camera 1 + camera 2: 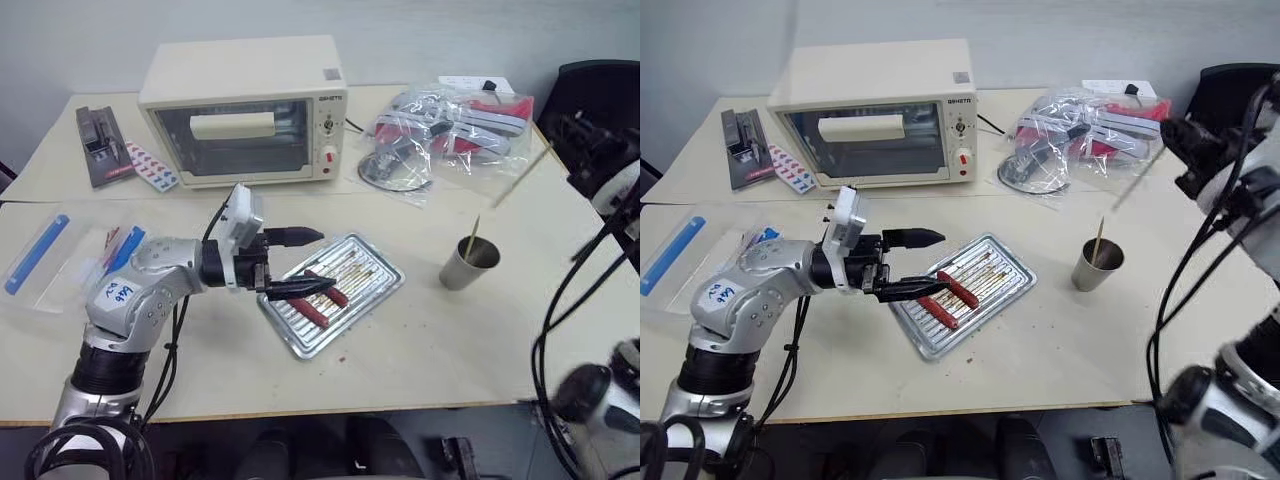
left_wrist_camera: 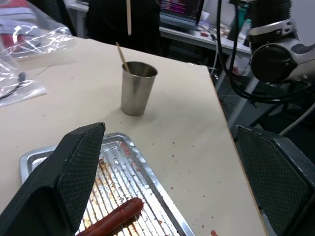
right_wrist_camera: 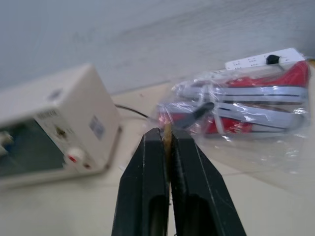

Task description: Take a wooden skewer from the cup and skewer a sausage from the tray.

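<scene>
The grey metal cup [image 1: 466,264] stands right of the silver tray [image 1: 378,262], with one wooden skewer [image 1: 472,235] leaning in it. My right gripper [image 3: 167,140] is shut on another wooden skewer [image 1: 521,177], which hangs slanted in the air above and behind the cup. Two reddish sausages [image 1: 331,290] [image 1: 311,311] lie side by side on the tray's ribbed bottom. My left gripper [image 1: 305,262] is open and level over the tray's left end, its fingers well above the sausages. The left wrist view shows one sausage [image 2: 111,220], the cup [image 2: 138,89] and the lifted skewer's lower end [image 2: 129,17].
A cream toaster oven [image 1: 245,108] stands at the back of the table. A clear plastic bag with red and white items [image 1: 452,125] lies back right. A clear case with blue bars [image 1: 48,255] sits at the left, a black holder [image 1: 100,145] behind it.
</scene>
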{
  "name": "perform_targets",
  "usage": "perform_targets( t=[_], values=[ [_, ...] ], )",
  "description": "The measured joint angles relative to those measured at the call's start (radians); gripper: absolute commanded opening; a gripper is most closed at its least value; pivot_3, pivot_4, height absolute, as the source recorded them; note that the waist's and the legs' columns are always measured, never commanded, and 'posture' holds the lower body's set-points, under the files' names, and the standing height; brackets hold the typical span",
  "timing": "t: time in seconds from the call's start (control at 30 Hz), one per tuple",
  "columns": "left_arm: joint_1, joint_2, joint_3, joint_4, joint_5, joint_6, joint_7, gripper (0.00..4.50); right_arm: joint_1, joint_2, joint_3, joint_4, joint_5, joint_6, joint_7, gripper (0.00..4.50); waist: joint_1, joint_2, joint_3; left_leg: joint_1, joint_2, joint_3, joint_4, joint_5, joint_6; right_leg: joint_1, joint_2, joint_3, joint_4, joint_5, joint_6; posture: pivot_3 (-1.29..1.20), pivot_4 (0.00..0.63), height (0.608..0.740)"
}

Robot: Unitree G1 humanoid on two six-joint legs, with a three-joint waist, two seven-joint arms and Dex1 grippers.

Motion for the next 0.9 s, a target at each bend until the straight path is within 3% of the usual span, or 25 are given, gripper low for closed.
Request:
perform_targets(
  t=[0.17,0.27,0.4,0.7,0.9],
  values=[
    [-0.01,-0.095,0.001,0.007,0.049,-0.056,0.092,4.5,-0.001,0.21,0.118,0.051,0.399,-0.081,-0.405,0.02,0.001,0.0,0.0,-0.003,0.0,0.001,0.0,0.001,0.001,-0.003,-0.001,0.0,0.003,0.0,0.0,0.0,0.15,0.74],
    [-0.042,-0.165,-0.028,0.045,0.095,-0.102,0.135,4.5,0.026,0.25,0.252,0.06,0.61,-0.207,-0.589,0.02,0.004,0.0,0.0,-0.005,-0.001,0.0,0.001,0.001,0.001,-0.004,-0.001,-0.001,0.002,0.0,0.0,0.0,0.15,0.74],
    [-0.049,-0.24,-0.04,0.094,0.142,-0.15,0.189,4.5,0.03,0.263,0.321,0.06,0.723,-0.338,-0.687,0.02,-0.003,0.0,0.0,-0.005,-0.001,0.001,0.001,0.001,0.002,-0.004,-0.002,-0.001,0.002,0.0,0.001,0.0,0.15,0.74],
    [-0.023,-0.367,-0.045,0.109,0.208,-0.228,0.328,2.47,0.038,0.241,0.447,0.045,0.79,-0.511,-0.73,0.0,-0.023,0.0,0.0,-0.005,0.0,0.001,0.0,0.001,0.002,-0.004,-0.001,-0.001,0.002,0.0,0.001,0.0,0.15,0.74],
    [0.004,-0.419,-0.048,0.035,0.212,-0.235,0.402,2.47,0.06,0.245,0.509,0.034,0.775,-0.59,-0.727,0.0,-0.021,0.0,0.0,-0.006,0.0,0.001,0.0,0.001,0.002,-0.004,-0.001,-0.001,0.002,0.0,0.001,0.0,0.15,0.74]
  ],
)
